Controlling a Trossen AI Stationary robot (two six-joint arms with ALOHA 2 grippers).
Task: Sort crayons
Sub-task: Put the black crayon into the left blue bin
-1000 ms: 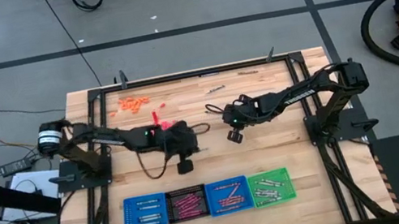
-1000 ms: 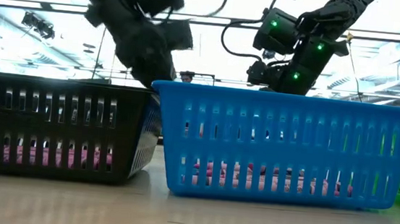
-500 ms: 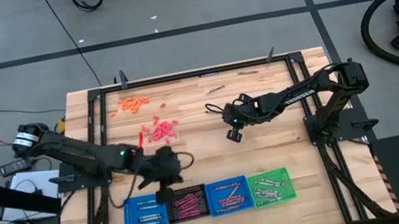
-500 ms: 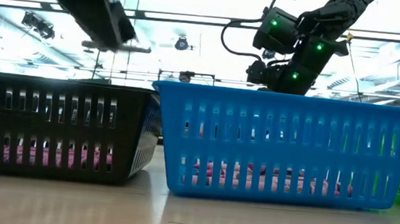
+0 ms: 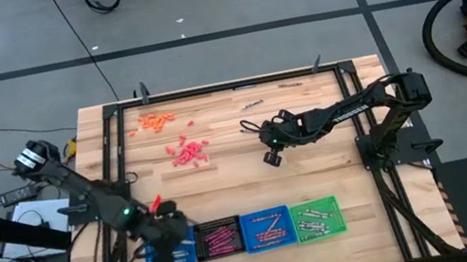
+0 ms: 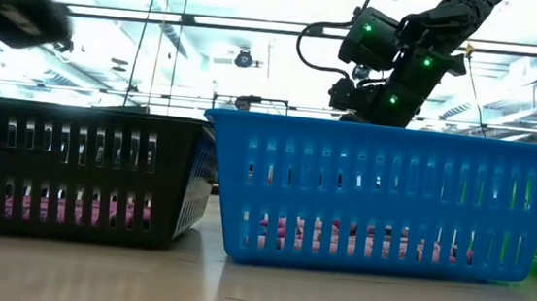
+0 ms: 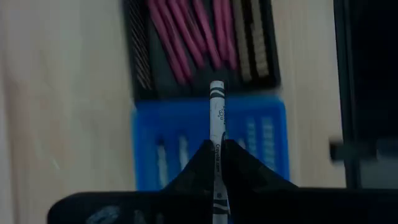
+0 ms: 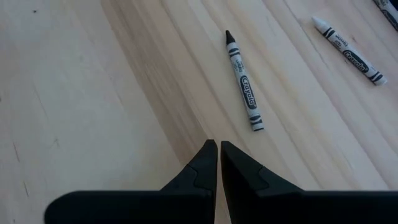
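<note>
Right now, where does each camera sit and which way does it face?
High: overhead, straight down on both arms, trays.
Low: table height, level across black tray and blue tray; right arm above.
Left wrist: past left gripper shut on a grey crayon, over trays.
Right wrist: past shut right gripper, at a crayon on wood.
High and left wrist share the trays.

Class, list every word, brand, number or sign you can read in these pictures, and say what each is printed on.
"Crayola": grey crayon lying on the table.
"Crayola": white crayon lying farther off.
Print on the crayon held in the left end effector: too blurred to read.
"TROSSEN": the right arm.
</note>
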